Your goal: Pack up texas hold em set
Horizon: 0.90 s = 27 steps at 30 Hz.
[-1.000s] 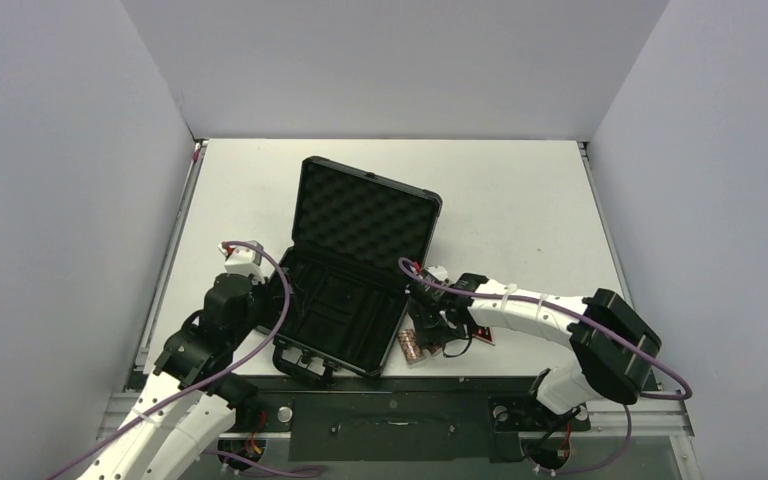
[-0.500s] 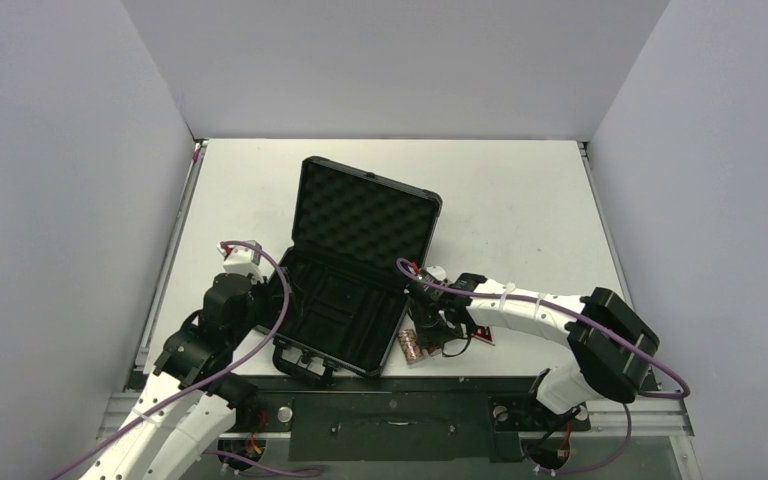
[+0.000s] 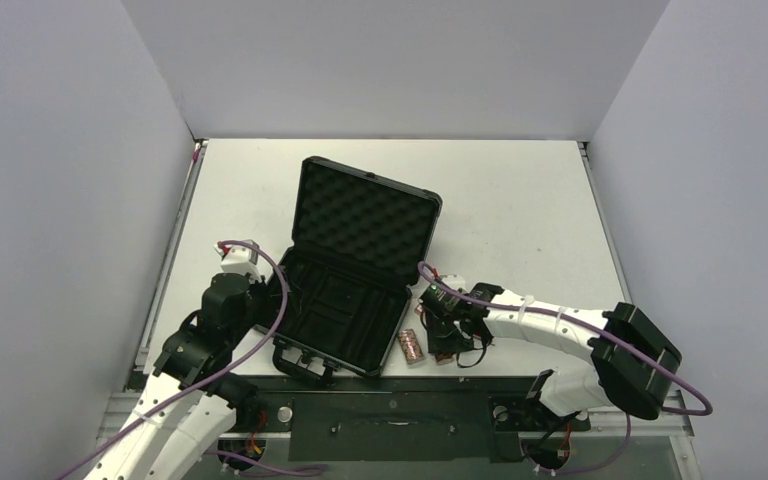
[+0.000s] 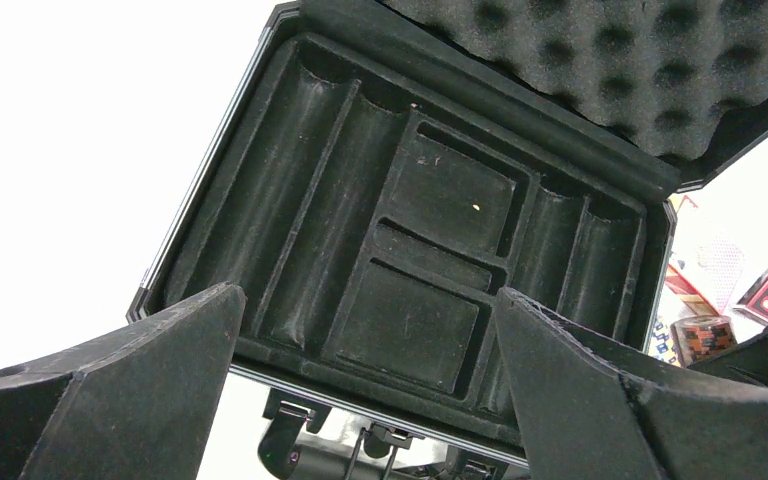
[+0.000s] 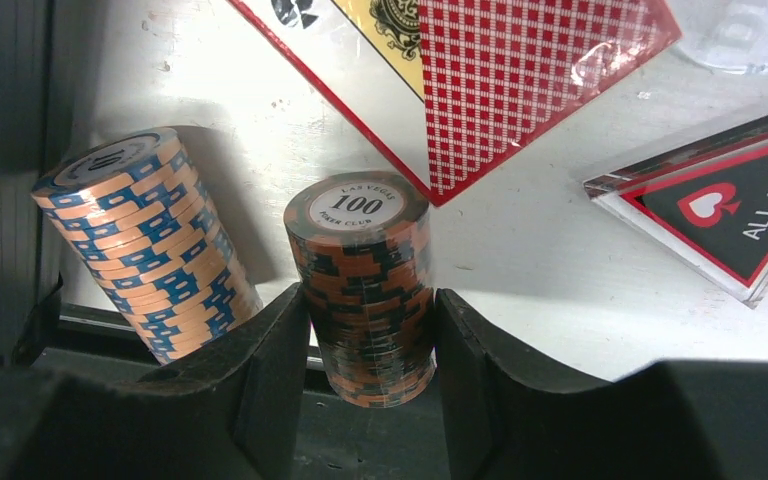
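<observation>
The black case (image 3: 360,275) lies open at the table's middle, its foam lid up and its moulded tray (image 4: 440,200) empty. My left gripper (image 4: 365,390) is open and empty just above the case's near-left edge (image 3: 260,300). My right gripper (image 5: 368,390) is shut on an upright black-and-orange chip roll (image 5: 365,280), right of the case (image 3: 440,338). A blue-and-orange chip roll (image 5: 145,240) stands just left of it (image 3: 410,347). The red-checked card box (image 5: 520,70) and the red-black "ALL IN" triangle (image 5: 730,215) lie on the table beyond.
The case's latches and handle (image 3: 305,362) face the table's front edge. A dark strip (image 3: 390,400) runs along that edge, close under the chip rolls. White walls close in the table on three sides.
My right arm has shifted right and a little toward the front edge, wrist now over the chip rolls. The left arm and the case have not moved.
</observation>
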Available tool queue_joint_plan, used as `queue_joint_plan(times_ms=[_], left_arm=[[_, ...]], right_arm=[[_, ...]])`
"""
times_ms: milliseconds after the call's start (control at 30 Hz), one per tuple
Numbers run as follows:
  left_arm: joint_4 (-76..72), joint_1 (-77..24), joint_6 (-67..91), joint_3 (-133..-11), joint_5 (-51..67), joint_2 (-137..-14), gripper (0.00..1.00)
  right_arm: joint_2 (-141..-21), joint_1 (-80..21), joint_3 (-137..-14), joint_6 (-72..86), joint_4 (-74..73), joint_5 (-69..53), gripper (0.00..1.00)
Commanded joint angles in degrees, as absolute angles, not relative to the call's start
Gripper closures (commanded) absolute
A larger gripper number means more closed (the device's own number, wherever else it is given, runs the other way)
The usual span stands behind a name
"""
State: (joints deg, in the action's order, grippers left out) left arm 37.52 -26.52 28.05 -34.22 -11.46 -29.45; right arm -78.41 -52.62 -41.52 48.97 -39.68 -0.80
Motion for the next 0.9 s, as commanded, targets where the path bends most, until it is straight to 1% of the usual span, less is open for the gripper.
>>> queue_joint_plan(times_ms=[0,33,67,100,133,167,233,433,633,867], left_arm=[[36.2,-25.8,27.4,-36.3,-10.2,-28.9,0.04],[36.2,-25.8,27.4,-36.2,-10.0,-28.9,0.04],[36.2,-25.7,27.3,-36.2,-9.9,-29.0,0.04],[36.1,-25.7,27.3,-36.2,-9.9,-28.9,0.04],[36.1,-25.6,27.2,-36.2,-9.8,-29.0,0.04],[36.1,-25.6,27.2,-36.2,-9.8,-29.0,0.04],[36.1,-25.6,27.2,-36.2,-9.8,-29.0,0.04],[36.2,-25.6,27.2,-36.2,-9.8,-28.9,0.04],[36.1,-25.4,27.2,-36.2,-9.9,-28.9,0.04],[36.0,-24.9,27.2,-36.2,-9.7,-28.8,0.04]], right_arm=[[-77.5,-53.0,-39.7,51.2,-41.9,0.9,0.73],[-77.7,-53.0,-39.9,51.0,-41.8,0.9,0.63],[-77.7,-53.0,-40.2,50.6,-41.9,1.0,0.58],[-77.8,-52.9,-40.4,50.1,-41.9,1.1,0.48],[-77.8,-53.0,-41.0,49.8,-42.2,1.2,0.44],[-77.9,-53.0,-41.5,49.4,-42.5,1.4,0.38],[-78.3,-53.0,-43.1,48.0,-43.6,1.8,0.34],[-79.7,-53.0,-47.4,42.7,-47.4,3.9,0.33],[-81.7,-53.5,-51.4,37.1,-49.7,3.7,0.37],[-85.4,-55.7,-54.0,32.6,-51.2,3.5,0.46]])
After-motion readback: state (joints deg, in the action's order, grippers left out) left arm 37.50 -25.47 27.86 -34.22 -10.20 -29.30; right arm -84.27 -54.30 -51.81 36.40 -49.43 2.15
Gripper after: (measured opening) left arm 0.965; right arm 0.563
